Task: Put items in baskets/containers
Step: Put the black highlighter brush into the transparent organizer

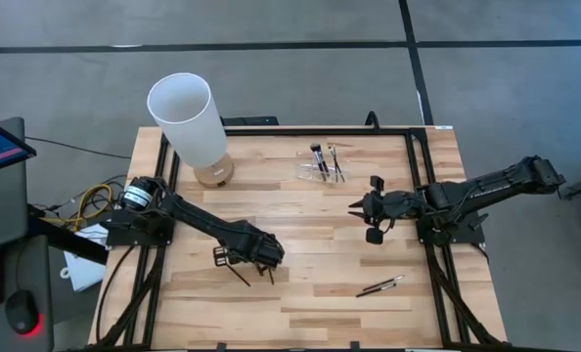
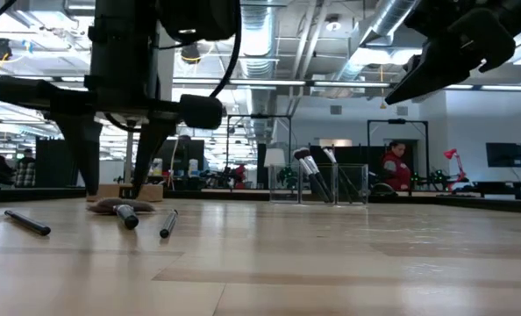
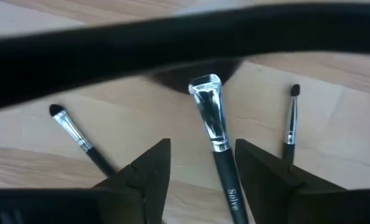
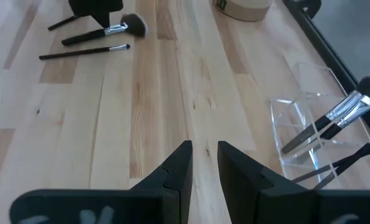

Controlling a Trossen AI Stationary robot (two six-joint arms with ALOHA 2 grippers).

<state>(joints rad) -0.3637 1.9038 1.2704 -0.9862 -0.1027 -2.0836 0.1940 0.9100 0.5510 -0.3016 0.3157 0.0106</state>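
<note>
Three makeup brushes lie flat on the wooden table near its left front. The middle one has a wide silver ferrule and a dark head. Thinner brushes lie on either side of it. My left gripper points straight down over them, open, with one finger on each side of the middle brush's handle. It touches nothing that I can see. The clear holder stands at the far middle with a few brushes leaning in it. My right gripper hovers near the holder, slightly open and with nothing between its fingers.
A tall white cylinder on a wooden base stands at the far left. Two more brushes lie near the front right. Black frame rails run along the table's sides. A person stands in the room behind.
</note>
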